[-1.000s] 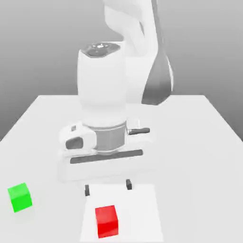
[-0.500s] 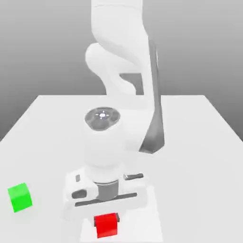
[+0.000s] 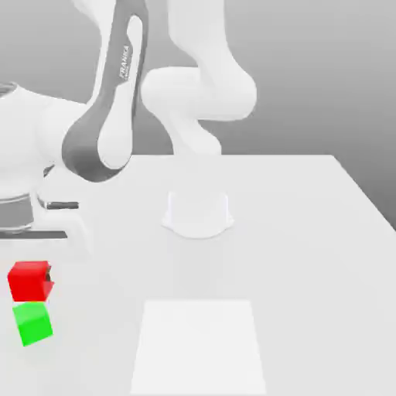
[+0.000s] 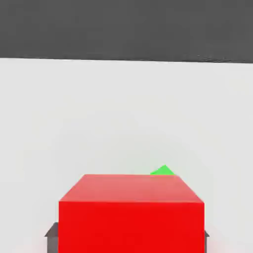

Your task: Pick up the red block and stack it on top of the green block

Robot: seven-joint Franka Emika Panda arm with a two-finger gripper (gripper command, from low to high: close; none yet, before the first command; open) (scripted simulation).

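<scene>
Right, I have my gripper [image 4: 128,238] closed on the red block [image 3: 29,281], one finger at each of two opposite sides. Around us lies the pale table [image 3: 302,255], with a flat white square [image 3: 199,348] at the exterior view's bottom centre and the white robot base [image 3: 198,213] farther back. I see nothing standing between my block and the green block [image 3: 33,322], which sits near the exterior view's left, with mine just above it in that view. Whether the two touch, I cannot tell.

In the hand view, my block hides most of the green one; a small corner peeks past its edge. My dark fingers are largely covered too, and the exterior view's left edge cuts off part of my arm [image 3: 58,139]. Both blocks are plain, flat-faced cubes, unmarked; the green one is set at a slight angle. The table is smooth and matte.
</scene>
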